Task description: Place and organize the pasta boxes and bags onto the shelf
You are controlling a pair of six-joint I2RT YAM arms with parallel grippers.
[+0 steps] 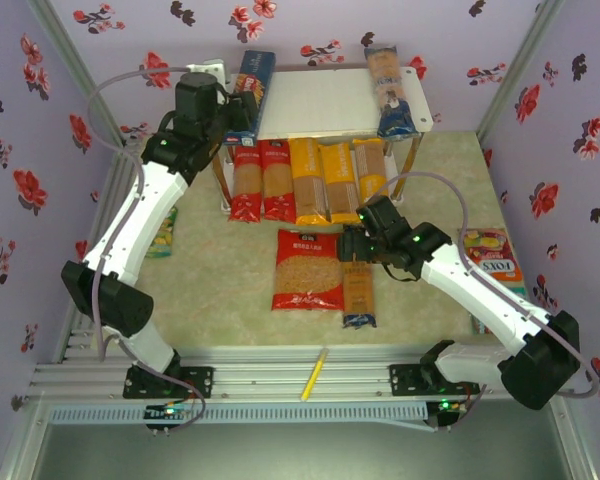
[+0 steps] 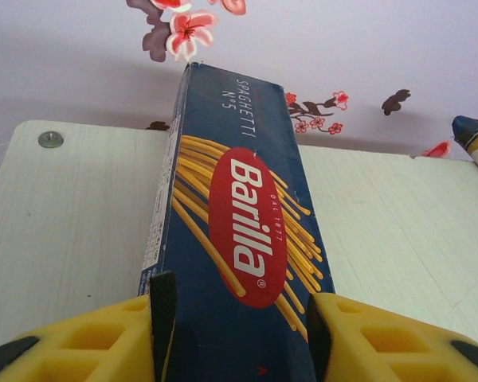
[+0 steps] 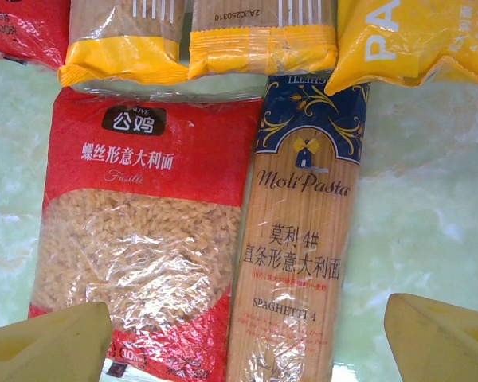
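Observation:
My left gripper is shut on the near end of the long dark-blue Barilla box, a pad on each side. The box points at the back wall over the left end of the white shelf, top tier. A blue-ended spaghetti bag lies at the tier's right end. Several red and yellow bags lie side by side on the lower tier. On the table lie a wide red bag and a blue-ended spaghetti bag. My right gripper hangs open above them, touching neither.
A thin yellow pen lies at the table's near edge. Colourful sweets packets sit at the right wall and behind the left arm. Flowered walls close in the back and both sides.

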